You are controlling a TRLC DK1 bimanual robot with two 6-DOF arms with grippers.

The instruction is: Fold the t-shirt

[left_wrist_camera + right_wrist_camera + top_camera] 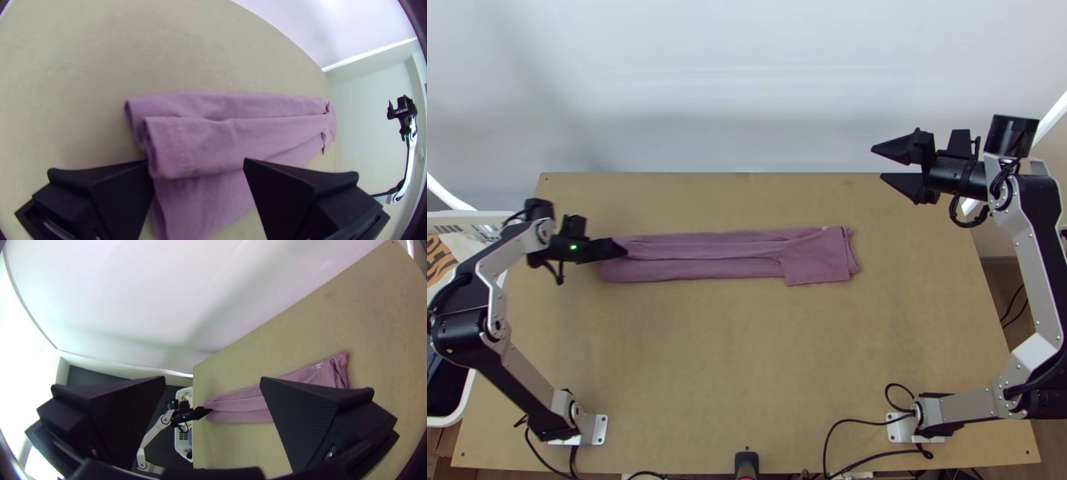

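**While the left gripper [619,250] stands at one end of the folded t-shirt [707,246], the right gripper [880,162] is raised well apart from the cloth**

The mauve t-shirt lies on the light wooden table [691,360] as a long, narrow strip running from left to right, nearer the far edge than the near one. Lengthwise layers overlap along it, with a narrower band resting on a wider one. Toward the right end, a squarish flap [815,258] lies on top and reaches slightly past the strip's near side; small pale marks [825,229] show at its far edge.

The left gripper is low at the strip's left end. Seen from the left wrist, its black fingers [307,191] are spread, with cloth layers visible between them; whether either finger touches the fabric cannot be told. The right gripper is above the far right part of the table, its two wide fingers [907,186] held apart.

A white wall [747,80] rises beyond the far edge. At the left side stands a white basket [463,404] with items inside, partly behind the left arm [519,380]. Black cables [859,422] trail along the near edge, close to the base of the right arm [1039,272].
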